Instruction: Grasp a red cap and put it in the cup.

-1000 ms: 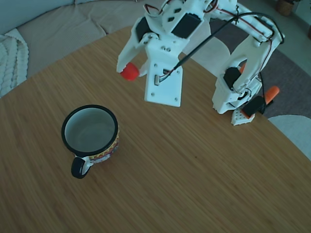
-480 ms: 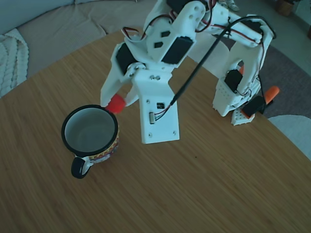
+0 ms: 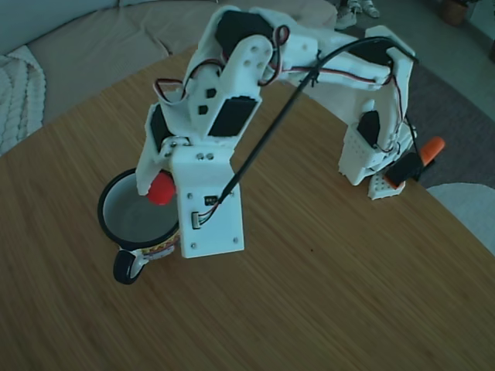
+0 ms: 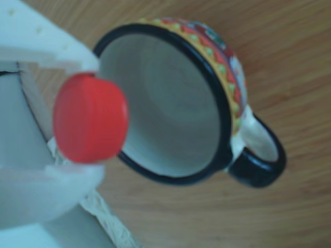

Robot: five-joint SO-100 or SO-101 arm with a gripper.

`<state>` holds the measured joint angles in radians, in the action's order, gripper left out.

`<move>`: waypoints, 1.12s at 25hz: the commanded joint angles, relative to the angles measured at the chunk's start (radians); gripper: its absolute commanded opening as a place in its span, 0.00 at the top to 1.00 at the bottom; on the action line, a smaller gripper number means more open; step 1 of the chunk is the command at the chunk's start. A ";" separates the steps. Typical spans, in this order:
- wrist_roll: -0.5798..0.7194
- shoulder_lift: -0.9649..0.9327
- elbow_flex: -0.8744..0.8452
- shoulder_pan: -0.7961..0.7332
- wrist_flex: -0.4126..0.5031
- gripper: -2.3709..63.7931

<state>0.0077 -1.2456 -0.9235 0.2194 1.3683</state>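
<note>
My gripper (image 3: 160,188) is shut on the red cap (image 3: 162,188), holding it over the right side of the cup's mouth in the fixed view. The cup (image 3: 124,207) is a white mug with a black rim, a black loop handle and a patterned band; it stands on the wooden table, partly hidden behind the gripper body. In the other view the red cap (image 4: 90,124) sits between two white fingers (image 4: 46,44), just above the rim of the cup (image 4: 176,106), whose inside looks empty.
The arm's white base (image 3: 373,158) with orange clamp handles (image 3: 433,147) stands at the table's right edge. A black cable (image 3: 271,131) runs along the arm. Beyond the round wooden table (image 3: 325,294) lie a couch and a knitted blanket (image 3: 15,93).
The gripper has carried the red cap down and to the left, from over bare table beyond the cup to over the cup's mouth. The cup has not moved.
</note>
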 commanded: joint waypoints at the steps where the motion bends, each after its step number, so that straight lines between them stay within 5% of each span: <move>1: 0.002 0.018 0.089 0.000 0.000 0.97; 17: 0.006 0.233 0.408 -0.009 0.164 0.98; 28: 0.005 0.328 0.446 -0.005 0.169 0.98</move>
<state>0.0077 -0.8928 -0.5400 0.2148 1.5355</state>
